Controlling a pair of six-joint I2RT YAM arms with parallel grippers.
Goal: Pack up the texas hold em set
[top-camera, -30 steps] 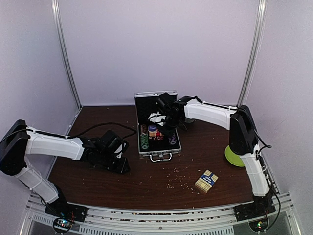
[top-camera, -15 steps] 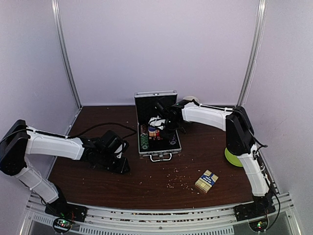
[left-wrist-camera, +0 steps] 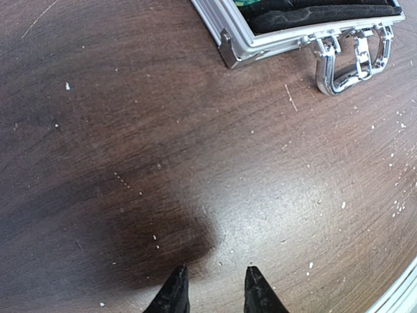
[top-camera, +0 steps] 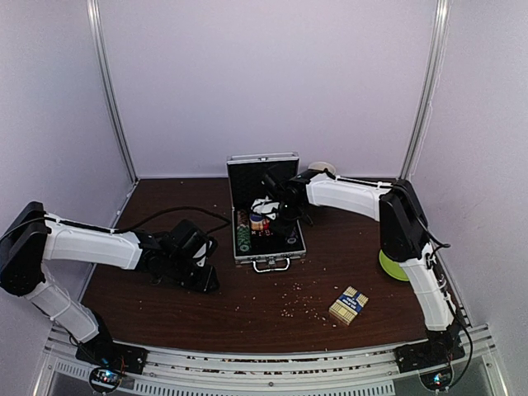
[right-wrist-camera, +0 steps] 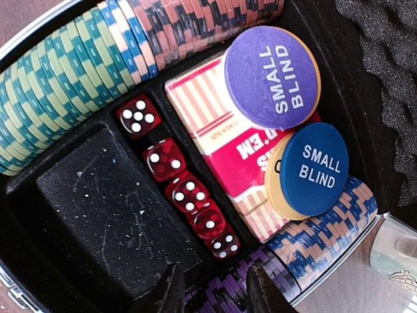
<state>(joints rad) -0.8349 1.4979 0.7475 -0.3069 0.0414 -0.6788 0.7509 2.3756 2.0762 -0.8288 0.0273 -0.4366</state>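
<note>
From above, the case (top-camera: 266,223) sits open at the far middle of the table (top-camera: 165,305), lid (top-camera: 262,169) up and mostly filled. The card box (top-camera: 348,305) lies out on the near right, well apart from it, so I judge packing that box and closing up are what's left. My right arm reaches in from the right, with the right gripper (top-camera: 276,216) low over the case. My left arm lies stretched low on the left, the left gripper (top-camera: 205,279) near the table.

Left wrist: the fingers (left-wrist-camera: 174,295) stand apart with nothing between them, over bare wood. The handle (left-wrist-camera: 348,59) shows at the far right.

Right wrist: this one is released too, its tips parted above the case and gripping nothing. Chips (right-wrist-camera: 58,91) fill the rows and five dice (right-wrist-camera: 186,192) sit in their channel. A red deck (right-wrist-camera: 215,140) carries two blind buttons (right-wrist-camera: 272,77). One slot (right-wrist-camera: 104,208) beside the dice is bare, and I'd guess it is meant for the card box.
</note>
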